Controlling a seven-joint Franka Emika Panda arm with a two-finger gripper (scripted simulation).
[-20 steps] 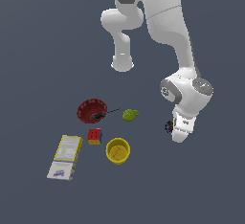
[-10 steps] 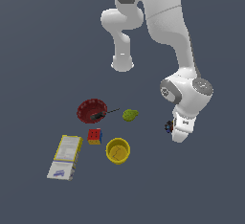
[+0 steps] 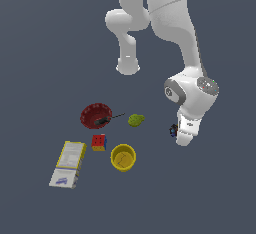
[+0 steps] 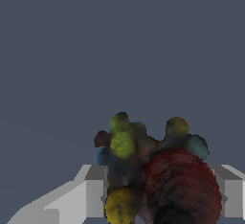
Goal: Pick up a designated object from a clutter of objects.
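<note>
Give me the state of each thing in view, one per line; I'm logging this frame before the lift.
Dark speckled lumpy object: between the gripper's fingers, apart from the clutter.
Gripper: a finger either side of the lump; grip unclear.
Red bowl: upright, a dark thing inside.
Yellow cup: upright, open, looks empty.
Red-blue-yellow cube: resting flat.
Green lumpy blob: lying loose.
Yellow-white flat box: lying flat.

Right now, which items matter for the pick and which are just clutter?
In play:
- speckled lump, between the end effector fingers, apart from the rest
- end effector

Lying about:
- red bowl, something dark in it
- green blob
- cube
- yellow cup
- flat box
</note>
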